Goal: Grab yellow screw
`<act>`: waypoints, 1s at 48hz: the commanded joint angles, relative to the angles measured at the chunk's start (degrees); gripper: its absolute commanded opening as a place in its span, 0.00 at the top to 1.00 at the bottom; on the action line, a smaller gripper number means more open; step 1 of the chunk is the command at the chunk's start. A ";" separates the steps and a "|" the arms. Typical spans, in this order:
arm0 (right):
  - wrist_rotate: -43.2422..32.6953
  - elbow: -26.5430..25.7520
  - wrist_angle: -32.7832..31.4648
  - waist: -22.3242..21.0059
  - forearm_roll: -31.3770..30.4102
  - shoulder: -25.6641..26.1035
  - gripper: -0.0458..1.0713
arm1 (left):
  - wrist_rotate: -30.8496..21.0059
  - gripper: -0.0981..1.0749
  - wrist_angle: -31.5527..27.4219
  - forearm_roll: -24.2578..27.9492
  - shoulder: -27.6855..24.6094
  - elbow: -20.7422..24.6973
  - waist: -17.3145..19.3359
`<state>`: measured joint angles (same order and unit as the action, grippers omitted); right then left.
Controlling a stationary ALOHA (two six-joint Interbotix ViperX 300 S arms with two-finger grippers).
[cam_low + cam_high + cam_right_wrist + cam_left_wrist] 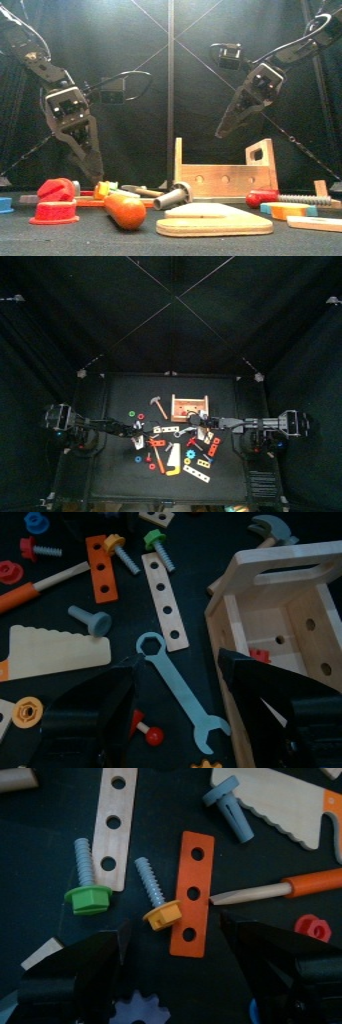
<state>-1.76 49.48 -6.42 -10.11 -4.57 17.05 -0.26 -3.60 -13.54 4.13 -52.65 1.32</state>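
The yellow screw (160,896) lies flat on the black table, a blue shaft with a yellow hex head, between a green-headed screw (88,880) and an orange strip (191,893). My left gripper (174,938) hangs just above it, open wide, the head close in front of the gap and nothing held. The right wrist view shows the yellow screw (120,552) too, far from the right gripper (185,662), which is open and empty over a blue wrench (177,690). In the front view the left gripper (91,165) hangs low and the right gripper (225,128) is higher.
A wooden box (287,612) stands beside the right gripper. Wooden strips (114,823), a toy saw (301,798), an orange-handled screwdriver (287,888), a blue screw (230,806), a red nut (314,928) and a blue gear (140,1011) crowd the table around the screw.
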 commanded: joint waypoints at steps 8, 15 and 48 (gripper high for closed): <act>0.18 -0.18 0.53 -0.18 0.09 0.70 0.13 | 0.09 0.05 1.49 1.67 -2.72 3.16 0.35; 0.09 -0.09 0.53 -0.18 0.18 0.62 0.13 | 0.09 0.05 2.20 1.67 -4.39 3.52 0.79; 0.09 0.35 0.53 -0.18 0.26 0.62 0.13 | 0.18 0.20 1.41 2.99 -6.42 3.52 1.76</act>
<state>-1.67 50.27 -6.33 -10.11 -4.48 16.96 -0.09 -2.11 -10.72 -2.64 -49.92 2.99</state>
